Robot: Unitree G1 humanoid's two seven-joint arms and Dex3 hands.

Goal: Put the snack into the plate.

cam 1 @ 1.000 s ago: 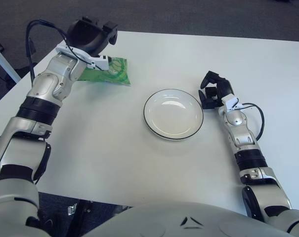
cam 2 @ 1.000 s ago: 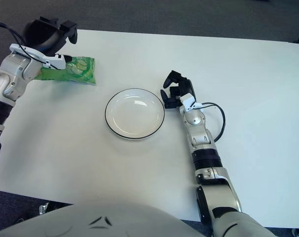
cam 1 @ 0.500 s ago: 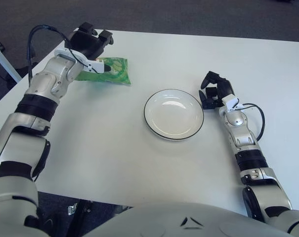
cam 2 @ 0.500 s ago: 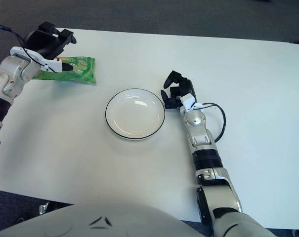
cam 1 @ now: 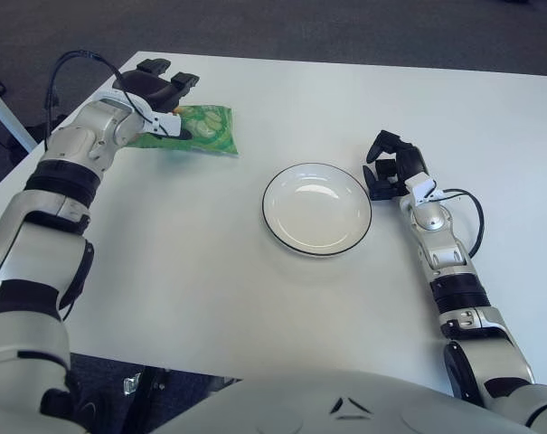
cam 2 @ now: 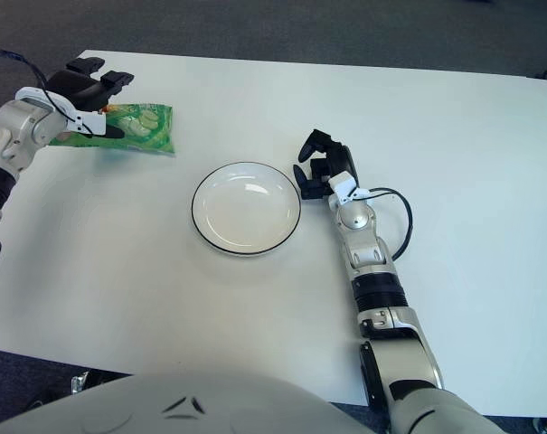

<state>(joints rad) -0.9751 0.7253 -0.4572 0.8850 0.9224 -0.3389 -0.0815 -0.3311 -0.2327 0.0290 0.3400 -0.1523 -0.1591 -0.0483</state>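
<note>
The snack, a green bag (cam 1: 208, 132), lies flat on the white table at the far left. My left hand (cam 1: 158, 93) is down over the bag's left end, with its fingers spread past the far edge and the thumb (cam 1: 177, 134) resting on the bag; it covers that end. The white plate with a dark rim (cam 1: 316, 212) sits empty at the table's middle, well to the right of the bag. My right hand (cam 1: 388, 165) rests on the table just right of the plate, its fingers curled and holding nothing.
The white table (cam 1: 210, 271) ends near my left arm, with dark floor beyond it. A black cable (cam 1: 61, 77) loops off my left wrist, and another cable (cam 1: 472, 217) runs beside my right forearm.
My left hand has dropped lower and turned over the bag's left end, with its fingers now reaching past the far edge. The bag, the plate and my right hand have not moved.
</note>
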